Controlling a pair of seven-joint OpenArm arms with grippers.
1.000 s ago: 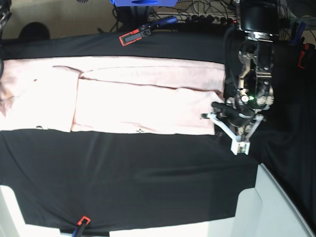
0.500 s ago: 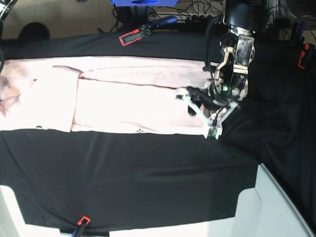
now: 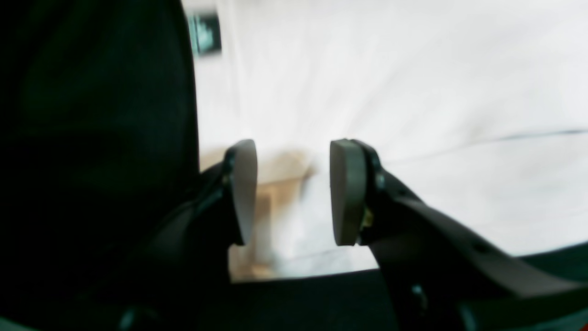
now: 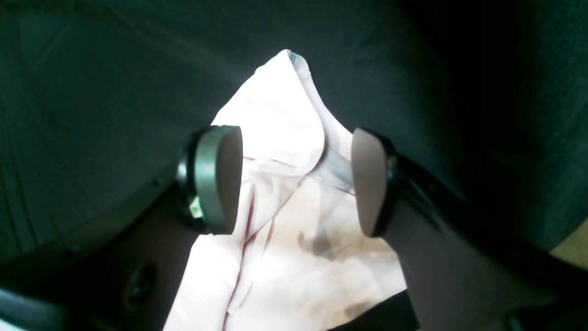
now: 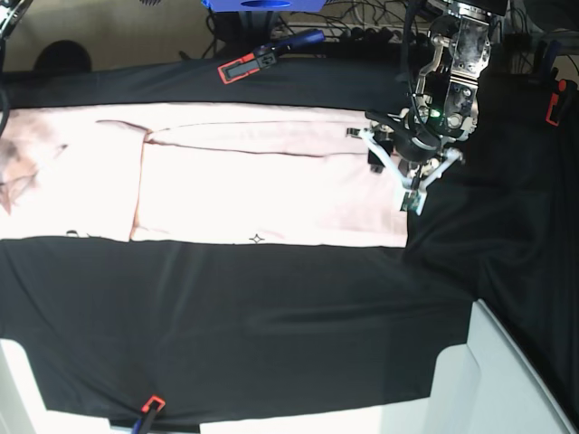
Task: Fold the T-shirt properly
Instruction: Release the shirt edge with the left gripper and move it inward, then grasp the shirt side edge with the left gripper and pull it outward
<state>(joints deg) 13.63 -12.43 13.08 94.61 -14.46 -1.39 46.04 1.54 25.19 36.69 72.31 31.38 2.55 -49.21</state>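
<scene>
Left arm [image 5: 452, 81]: black links, bare metal brackets, looped black cables, a green light at 9 o'clock on the wrist, white finger struts. Both grippers carry grey oval pads [image 3: 347, 193] on black fingers [image 4: 432, 239].

T-shirt [image 5: 226, 181] on table cloth [image 5: 271, 316], left claw [image 5: 387, 172] over its edge.

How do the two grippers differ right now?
The left gripper hangs over flat, smooth T-shirt cloth by its edge; the right gripper straddles a bunched, creased end of it. The left gripper shows in the base view; the right gripper does not. The right gripper's jaws stand a little wider than the left's. Both are open, gripping nothing.
</scene>
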